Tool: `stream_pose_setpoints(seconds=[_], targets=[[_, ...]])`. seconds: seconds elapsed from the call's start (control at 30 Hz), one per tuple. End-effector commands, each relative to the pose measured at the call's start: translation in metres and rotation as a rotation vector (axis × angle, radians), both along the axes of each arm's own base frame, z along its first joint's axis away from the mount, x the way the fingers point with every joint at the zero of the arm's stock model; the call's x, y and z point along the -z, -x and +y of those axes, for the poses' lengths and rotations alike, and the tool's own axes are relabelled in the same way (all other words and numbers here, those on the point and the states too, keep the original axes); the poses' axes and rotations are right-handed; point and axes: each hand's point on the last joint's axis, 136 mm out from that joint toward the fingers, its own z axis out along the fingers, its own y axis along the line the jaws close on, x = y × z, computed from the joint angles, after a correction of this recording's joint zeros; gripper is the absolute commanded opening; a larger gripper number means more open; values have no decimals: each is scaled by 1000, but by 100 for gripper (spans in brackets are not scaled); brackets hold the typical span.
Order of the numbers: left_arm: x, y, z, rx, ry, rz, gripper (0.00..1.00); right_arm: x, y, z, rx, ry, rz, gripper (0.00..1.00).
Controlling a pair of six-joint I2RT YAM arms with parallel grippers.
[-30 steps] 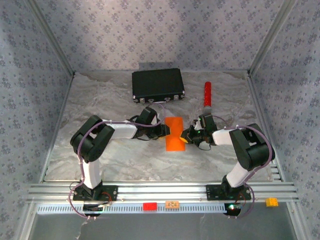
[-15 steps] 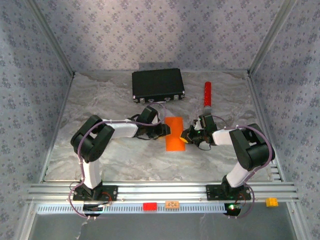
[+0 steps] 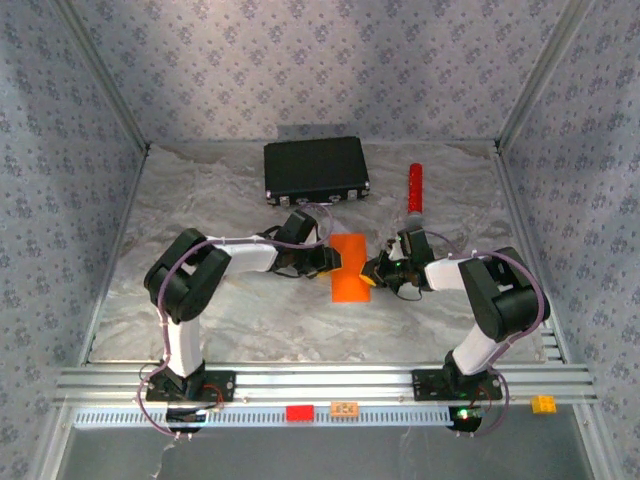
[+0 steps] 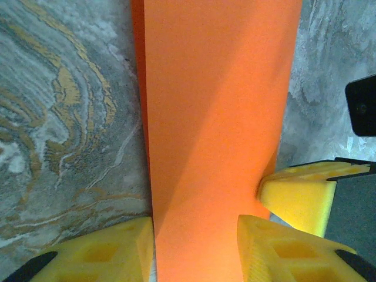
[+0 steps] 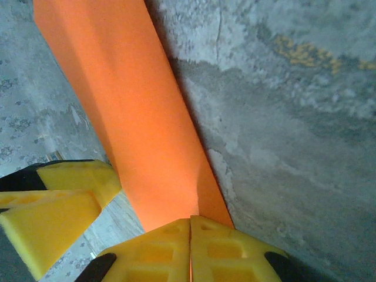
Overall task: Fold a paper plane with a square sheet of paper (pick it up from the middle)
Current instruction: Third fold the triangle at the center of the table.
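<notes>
The square sheet of paper [image 3: 350, 268] lies as a bright orange, doubled-over rectangle in the middle of the marbled table. My left gripper [image 3: 335, 262] comes at it from the left. In the left wrist view its yellow fingers [image 4: 117, 255] stand apart with the orange strip [image 4: 217, 117] running between them, so the left gripper [image 4: 195, 252] is open. My right gripper [image 3: 370, 277] reaches in from the right. The right gripper [image 5: 190, 247] is shut on the paper's [image 5: 135, 129] near edge, a thin orange line showing between its pads.
A black case [image 3: 316, 170] stands at the back centre, and a red cylinder [image 3: 414, 188] lies at the back right. Small red [image 3: 299, 412], orange [image 3: 345, 408] and yellow [image 3: 543, 404] blocks sit on the front rail. Patterned walls close in three sides.
My left gripper has stayed at the paper's left edge. The paper and my right gripper have stayed in place.
</notes>
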Motion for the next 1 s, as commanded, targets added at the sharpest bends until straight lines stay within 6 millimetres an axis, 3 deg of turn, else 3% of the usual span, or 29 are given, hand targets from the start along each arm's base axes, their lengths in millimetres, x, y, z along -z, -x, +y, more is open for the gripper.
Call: stream_pose_setpoints(seconds=[0.0,0.97], targets=[[7,5,-7,39,10,18,41,22,14,-1,-6,54,58,10],[-6,0,-7,12,57,-37,40,21,13,-2,-2,63,60,10]])
